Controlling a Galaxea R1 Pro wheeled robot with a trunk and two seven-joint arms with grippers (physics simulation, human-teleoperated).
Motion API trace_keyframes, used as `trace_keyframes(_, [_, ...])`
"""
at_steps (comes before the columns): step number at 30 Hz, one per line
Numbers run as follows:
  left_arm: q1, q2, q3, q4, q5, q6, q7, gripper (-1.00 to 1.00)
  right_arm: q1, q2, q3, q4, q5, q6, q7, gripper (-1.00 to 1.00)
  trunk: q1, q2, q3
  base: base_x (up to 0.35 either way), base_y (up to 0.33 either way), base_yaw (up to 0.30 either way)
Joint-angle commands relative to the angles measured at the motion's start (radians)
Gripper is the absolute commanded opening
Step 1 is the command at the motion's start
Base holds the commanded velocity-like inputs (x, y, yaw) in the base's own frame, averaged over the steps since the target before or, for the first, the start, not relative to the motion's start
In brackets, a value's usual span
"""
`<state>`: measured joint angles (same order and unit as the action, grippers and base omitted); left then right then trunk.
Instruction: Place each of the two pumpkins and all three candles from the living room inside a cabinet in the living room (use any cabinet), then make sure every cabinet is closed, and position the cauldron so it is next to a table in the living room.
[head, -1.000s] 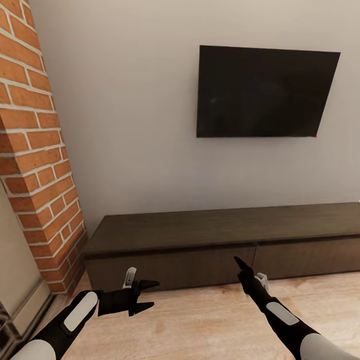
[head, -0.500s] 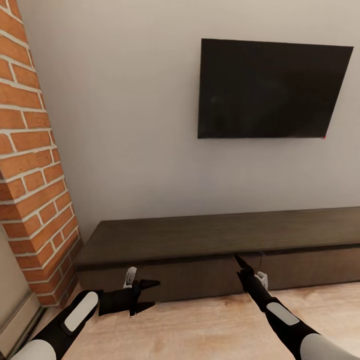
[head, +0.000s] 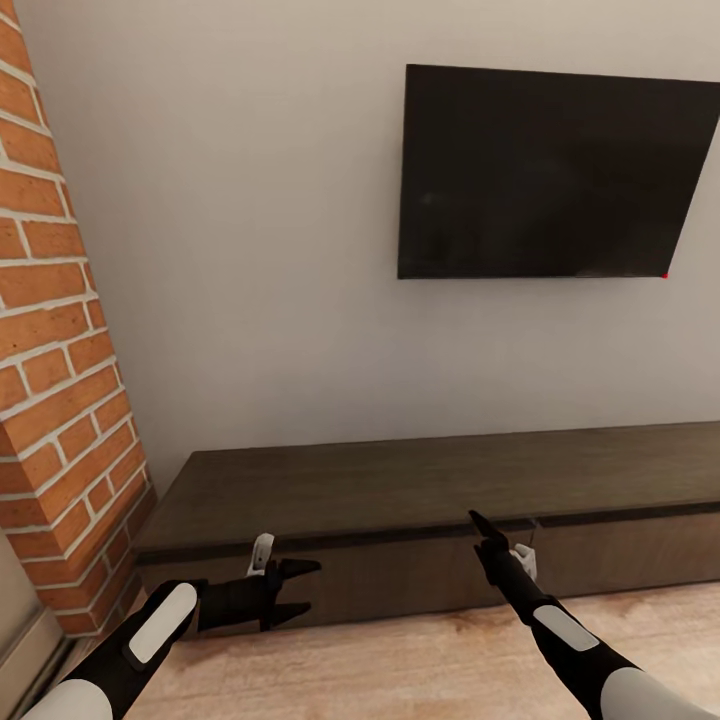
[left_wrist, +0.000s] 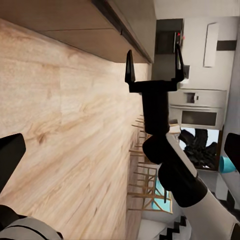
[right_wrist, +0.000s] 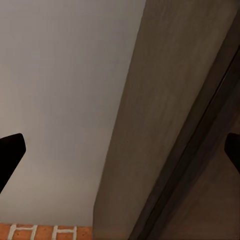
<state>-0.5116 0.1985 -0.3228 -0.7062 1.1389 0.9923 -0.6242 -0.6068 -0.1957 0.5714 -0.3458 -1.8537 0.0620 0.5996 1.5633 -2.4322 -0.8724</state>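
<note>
Head view, cabinet: the long low dark-brown cabinet (head: 420, 490) stands against the grey wall (head: 250, 250), and its flat fronts look closed.
Head view, surroundings: a black TV screen (head: 550, 175) hangs on the wall above the cabinet; a red brick column (head: 50, 350) stands at the left; the floor (head: 400, 665) is of light wood.
Head view, left gripper: the left gripper (head: 298, 590) hangs over the floor just in front of the cabinet's left part, its two black fingers are spread apart and nothing is between them.
Head view, right gripper: the right gripper (head: 480, 530) points up toward the upper edge of the cabinet front, near the seam between two fronts; from this angle I cannot tell how wide it stands.
Left wrist view, right gripper: the right gripper (left_wrist: 154, 67) is seen from the side, its two fingers are well apart and empty, with the tips near the dark edge under the cabinet top (left_wrist: 125, 30).
Left wrist view, left gripper: two dark fingertips (left_wrist: 10, 155) show at the opposite edges of the picture, so the opening is wide; the wooden floor (left_wrist: 65, 130) lies beyond them.
Left wrist view, background: a kitchen with white appliances is far behind, too small for details.
Right wrist view, cabinet: the brown cabinet top (right_wrist: 170, 125) and the dark gap under it are very close, with the grey wall (right_wrist: 65, 90) and a strip of brick (right_wrist: 45, 232) behind.
Right wrist view, right gripper: dark fingertips (right_wrist: 10, 150) show at both edges of the picture, far apart, with nothing held.
</note>
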Motion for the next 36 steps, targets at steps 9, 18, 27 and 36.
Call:
trace_keyframes(9, [-0.001,0.002,-0.002,-0.001,0.002,0.000,-0.007,1.00,-0.001,-0.002,0.005,0.001,-0.048,0.006,0.000,1.00,0.000,0.000,-0.001,0.004,0.000,0.000])
trace_keyframes(18, [-0.001,0.002,-0.001,-0.001,0.006,0.002,-0.009,1.00,-0.001,-0.001,0.005,0.001,-0.052,0.005,0.011,1.00,0.023,-0.042,-0.020,0.000,0.000,0.000])
trace_keyframes(27, [-0.001,0.003,-0.002,0.000,0.006,0.002,-0.049,1.00,-0.001,-0.002,0.006,0.001,-0.092,0.005,0.029,1.00,0.039,-0.069,-0.052,0.000,0.000,0.000])
trace_keyframes(36, [0.001,0.007,-0.020,0.012,-0.004,0.000,-0.185,1.00,-0.001,-0.004,0.008,0.003,-0.118,0.050,0.123,1.00,0.043,-0.071,-0.087,0.000,0.000,0.000])
